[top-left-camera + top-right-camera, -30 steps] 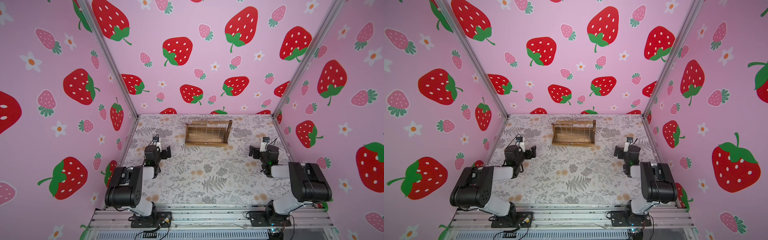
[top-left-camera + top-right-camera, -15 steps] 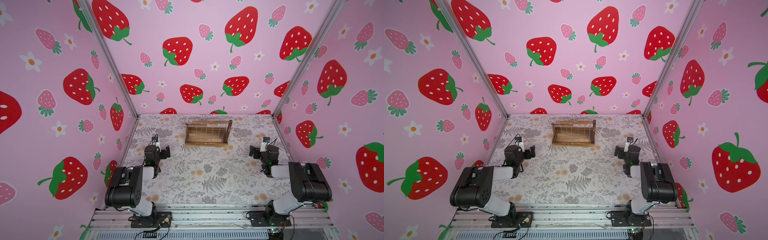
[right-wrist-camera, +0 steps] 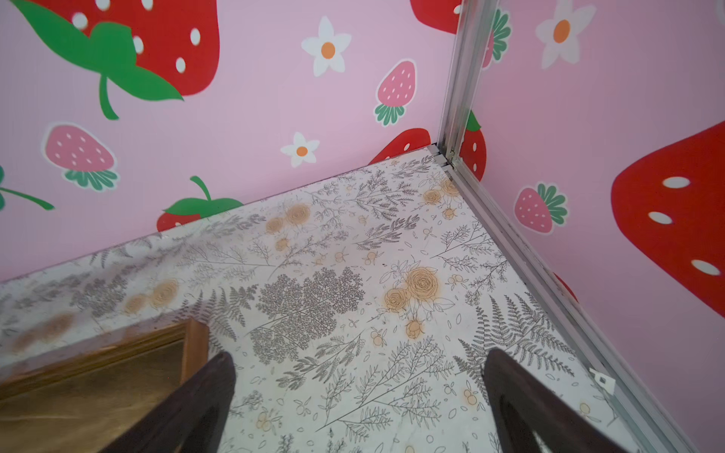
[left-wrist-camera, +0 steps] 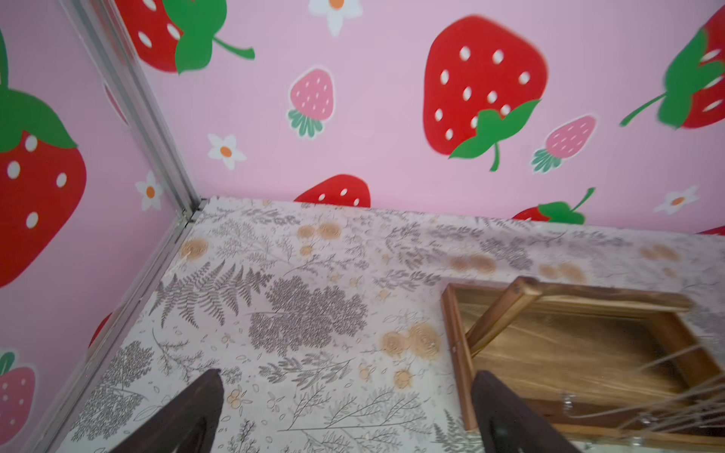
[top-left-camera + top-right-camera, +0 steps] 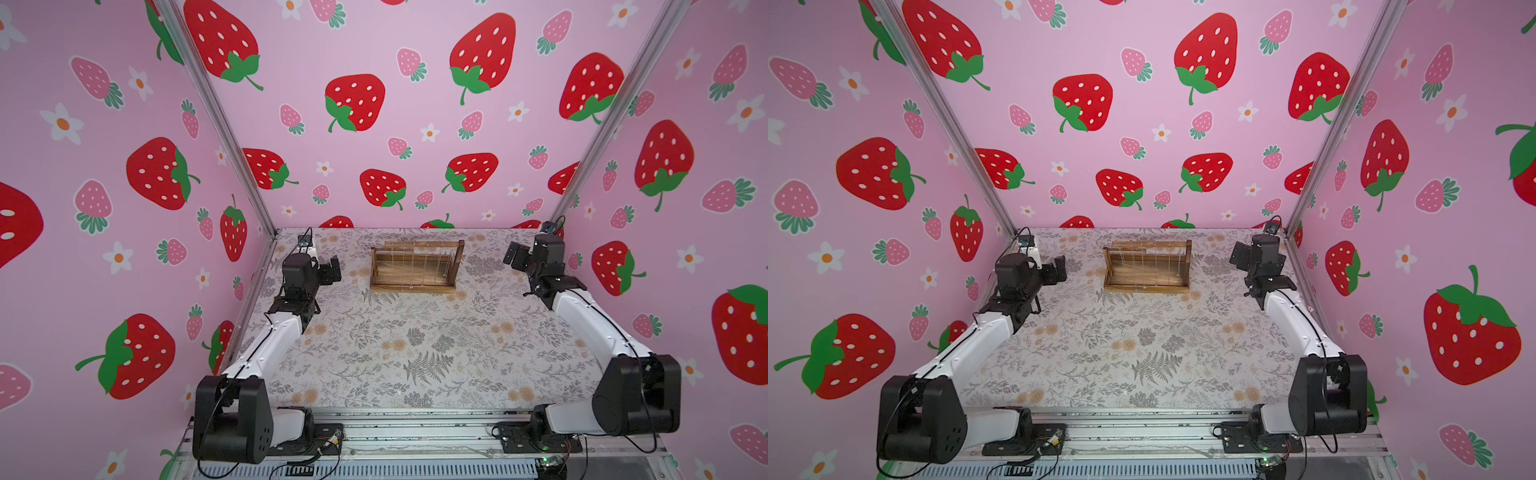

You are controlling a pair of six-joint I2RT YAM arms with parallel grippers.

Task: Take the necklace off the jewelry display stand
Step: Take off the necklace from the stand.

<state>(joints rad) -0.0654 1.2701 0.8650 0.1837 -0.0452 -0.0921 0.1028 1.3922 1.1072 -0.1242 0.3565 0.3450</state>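
At twelve o'clock on the desk I note the stand, necklaces hanging; left fingers, right fingers spread, empty.

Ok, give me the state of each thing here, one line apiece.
jewelry display stand, standing upright, untouched.
necklace, thin strands hanging from the stand's top bars.
left fingers, open, empty, apart from the stand.
right fingers, open, empty, apart from the stand.
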